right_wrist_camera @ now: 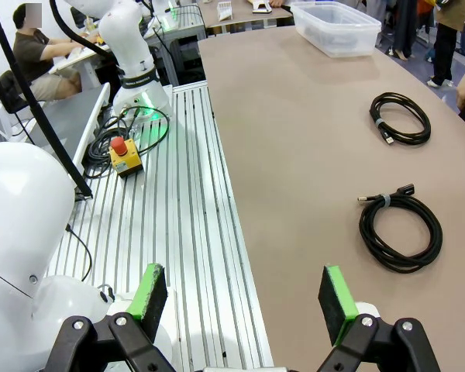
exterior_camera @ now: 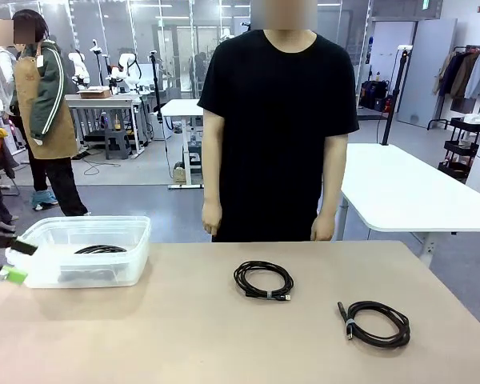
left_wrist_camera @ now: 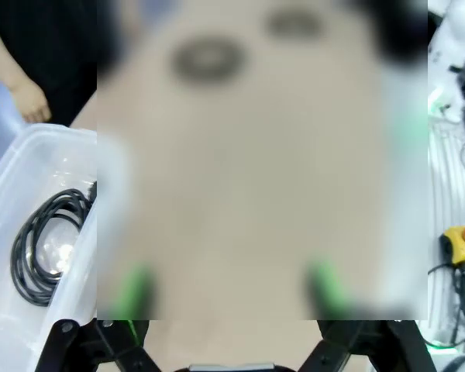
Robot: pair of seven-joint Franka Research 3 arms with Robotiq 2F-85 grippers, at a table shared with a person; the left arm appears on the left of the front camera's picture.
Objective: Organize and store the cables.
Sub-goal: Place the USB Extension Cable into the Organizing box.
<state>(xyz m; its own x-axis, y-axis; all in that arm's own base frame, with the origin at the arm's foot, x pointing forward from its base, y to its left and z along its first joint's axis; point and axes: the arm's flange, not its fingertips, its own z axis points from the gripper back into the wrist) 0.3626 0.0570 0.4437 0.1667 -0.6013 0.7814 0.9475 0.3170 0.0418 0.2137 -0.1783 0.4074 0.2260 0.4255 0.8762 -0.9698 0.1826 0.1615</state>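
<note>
Tan matte desk (exterior_camera: 184,336), open surface along its near edge. Clear, round-cornered plastic bin (exterior_camera: 132,256) at far left, one thin black coil (exterior_camera: 100,250) lying inside. Second coil (exterior_camera: 263,281) mid-desk, third coil (exterior_camera: 375,323) near right, well apart and off the edges. Left hand (left_wrist_camera: 231,291) beside bin, spread, holding nothing. Right hand (right_wrist_camera: 244,298) spread over near-right edge, beside ribbed metal base (right_wrist_camera: 178,232).

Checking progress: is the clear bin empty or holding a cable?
Not empty: one coiled black cable lies inside the clear bin, seen through its wall.
</note>
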